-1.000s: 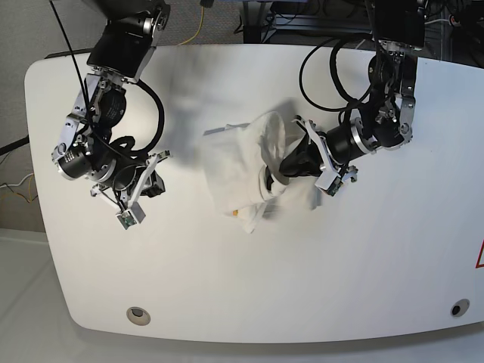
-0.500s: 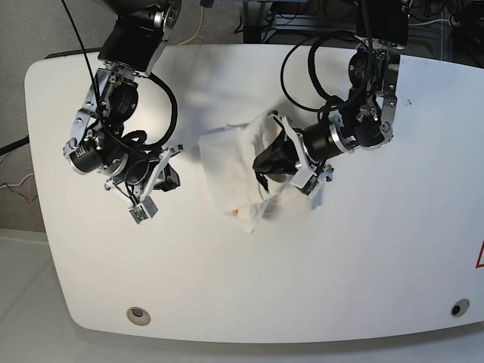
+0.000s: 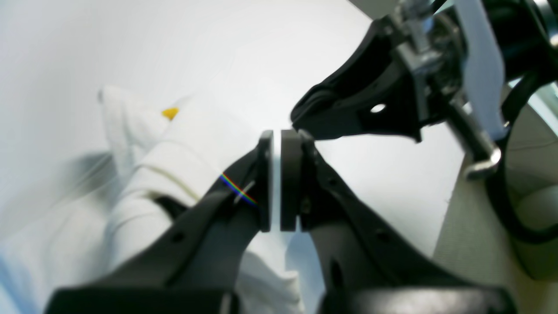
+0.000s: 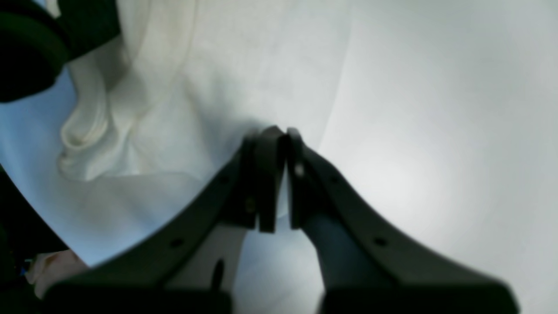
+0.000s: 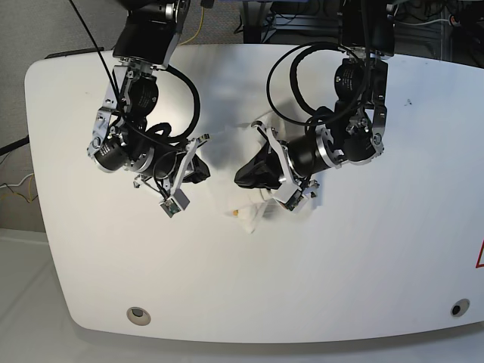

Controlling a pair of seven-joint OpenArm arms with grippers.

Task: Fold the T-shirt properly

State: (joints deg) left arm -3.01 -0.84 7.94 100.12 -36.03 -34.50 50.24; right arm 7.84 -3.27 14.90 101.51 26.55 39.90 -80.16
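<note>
Soft white cotton T-shirt (image 5: 253, 212) is bunched at the centre of the white worktop (image 5: 378, 257), between both narrowly closed, empty end effectors: left (image 3: 275, 181) at 3 o'clock, right (image 4: 273, 179) at 9. Light, limp cloth is best gripped at hems.

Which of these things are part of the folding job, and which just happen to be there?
Part of the job:
- T-shirt, bunched up between the two arms
- left tool, shut
- right tool, shut

Just there:
- table
- cables on the arms
</note>
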